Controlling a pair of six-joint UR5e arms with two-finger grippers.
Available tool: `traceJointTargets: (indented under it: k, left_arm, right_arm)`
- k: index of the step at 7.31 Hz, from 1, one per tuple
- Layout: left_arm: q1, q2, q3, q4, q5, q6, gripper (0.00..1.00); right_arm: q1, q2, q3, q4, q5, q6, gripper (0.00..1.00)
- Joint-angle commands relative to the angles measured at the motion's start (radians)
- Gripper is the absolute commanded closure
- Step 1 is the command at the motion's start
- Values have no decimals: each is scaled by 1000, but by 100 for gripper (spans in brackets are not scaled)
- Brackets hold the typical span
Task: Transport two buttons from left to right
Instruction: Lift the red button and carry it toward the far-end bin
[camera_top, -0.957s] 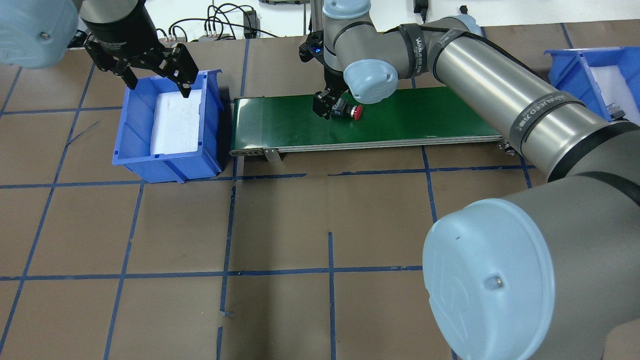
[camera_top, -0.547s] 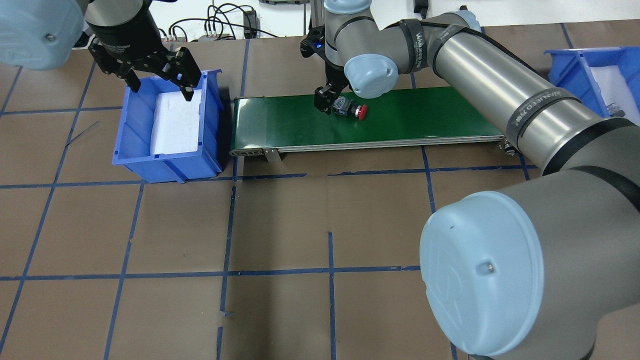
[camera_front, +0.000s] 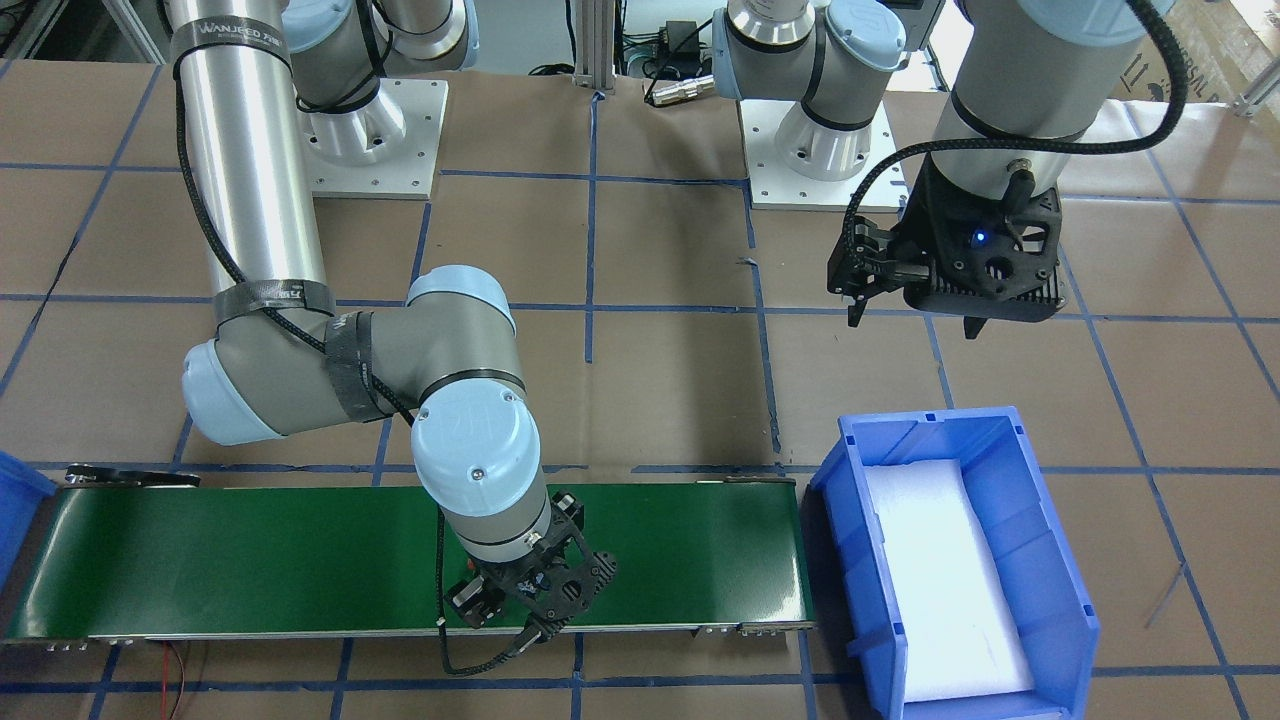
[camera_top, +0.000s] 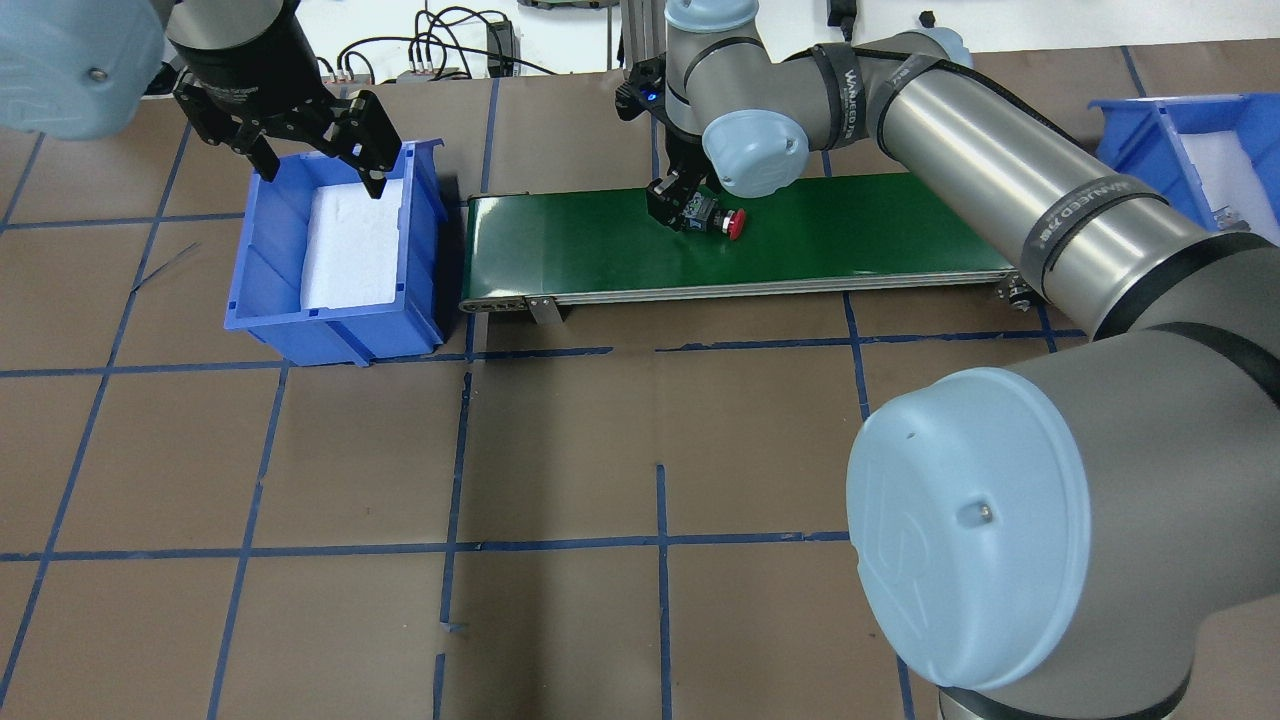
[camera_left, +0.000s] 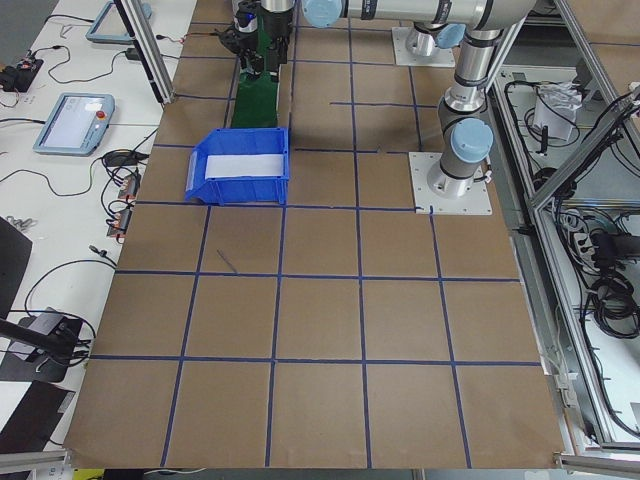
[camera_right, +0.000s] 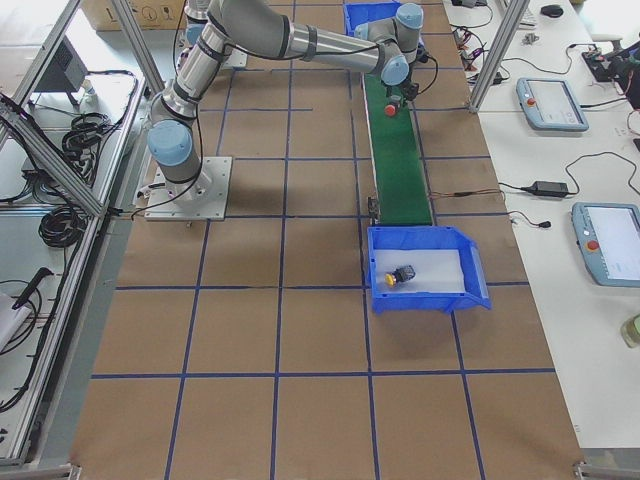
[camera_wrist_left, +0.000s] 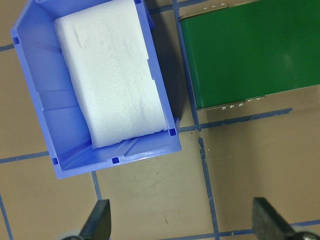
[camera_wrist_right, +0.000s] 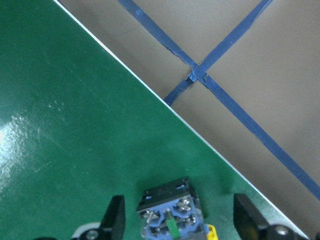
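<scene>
Right claw (camera_top: 688, 208): low over the green belt (camera_top: 850, 230), fingers (camera_wrist_right: 116, 220) spread wide. The red button (camera_top: 737, 222) lies on its side on the belt directly under it. In the wrist view the button's contact block sits between the two fingers with a gap of bare belt on either side, so nothing is gripped. The red cap sticks out sideways past the claw, pointing toward the belt's right end. Just beyond the claw is the belt's pale edge strip, then brown bench (camera_top: 600, 450) crossed by blue tape lines. Farther off to the claw's right, past the belt's end, is the right bin (camera_right: 475, 270), blue with a white foam floor. The yellow button (camera_right: 400, 275) lies on that foam near the bin's robot-side wall. Left claw (camera_top: 320, 172): well apart from the right one, raised high, fingers wide, holding nothing. The left bin (camera_top: 255, 250) is below it, blue, with a white foam pad (camera_top: 350, 250) inside. In its wrist view the bin is ahead of the fingertips, and the belt's left end is just beside the bin, with a narrow strip of bench between them.
</scene>
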Motion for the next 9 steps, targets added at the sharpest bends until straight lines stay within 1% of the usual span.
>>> traceJointTargets:
  k: [1,2,4,5,6,8,9]
  left_arm:
    - [0,0,0,0,0,0,0]
    - [0,-2,0,0,0,0,0]
    - [0,-2,0,0,-2,-2,0]
    - [0,-9,6,0,-3,-3,0]
    - [0,-6,2,0,-5,-3,0]
    - [-2,-9,3,0,-5,-8,0]
    - [0,-8,2,0,-6,-6,0]
  right_arm:
    - [-9,-7,4,10,-53,-38,80]
    - [-5,-7,3,10,-55,-38,92]
    - [-12,-14,-2,12,-58,-49,92]
    - [-40,-28,-10,31,-98,-76,92]
    - [-99,-65,-10,44,-121,-78,92]
    - [-259,-126,0,80,-109,-90,92]
    - [-311,-151,0,111,-107,-101,92]
